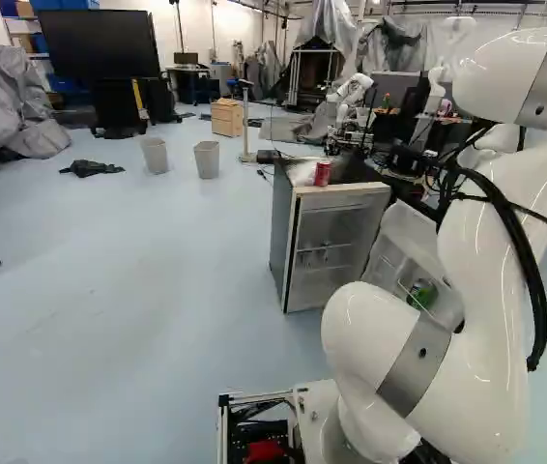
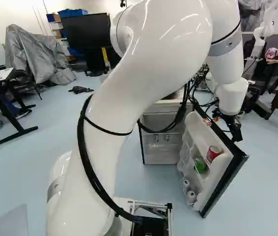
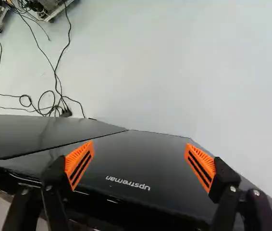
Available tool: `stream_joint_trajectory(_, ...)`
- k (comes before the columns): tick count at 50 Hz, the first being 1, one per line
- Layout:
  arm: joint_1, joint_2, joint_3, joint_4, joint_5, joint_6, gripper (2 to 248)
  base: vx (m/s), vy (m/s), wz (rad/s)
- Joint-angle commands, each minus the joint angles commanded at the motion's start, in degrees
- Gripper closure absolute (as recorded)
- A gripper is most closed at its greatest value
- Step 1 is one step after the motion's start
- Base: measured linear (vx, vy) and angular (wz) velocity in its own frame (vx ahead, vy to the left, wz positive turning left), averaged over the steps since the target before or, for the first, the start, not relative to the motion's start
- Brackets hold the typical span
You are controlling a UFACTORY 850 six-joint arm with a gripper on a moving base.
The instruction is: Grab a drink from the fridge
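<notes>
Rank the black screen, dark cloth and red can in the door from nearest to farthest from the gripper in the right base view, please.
1. Red can: inside the fridge door.
2. Dark cloth: on the floor.
3. Black screen: beyond the cloth.

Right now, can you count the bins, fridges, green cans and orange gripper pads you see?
Bins: 2
Fridge: 1
Green can: 1
Orange gripper pads: 2
Total: 6
</notes>
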Motion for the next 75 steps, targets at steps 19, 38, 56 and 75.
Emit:
stream_joint_trajectory(19, 0.94, 1.79, 2.55, 0.00, 0.00, 0.00, 3, 0.000, 0.000, 0.000)
stream_joint_trajectory(38, 1.99, 3.49, 4.97, 0.00, 0.00, 0.00, 3, 0.000, 0.000, 0.000)
stream_joint_trajectory(56, 3.02, 5.07, 7.18, 0.00, 0.00, 0.00, 3, 0.000, 0.000, 0.000)
stream_joint_trajectory(75, 4.17, 6.72, 9.47, 0.00, 0.00, 0.00, 3, 0.000, 0.000, 0.000)
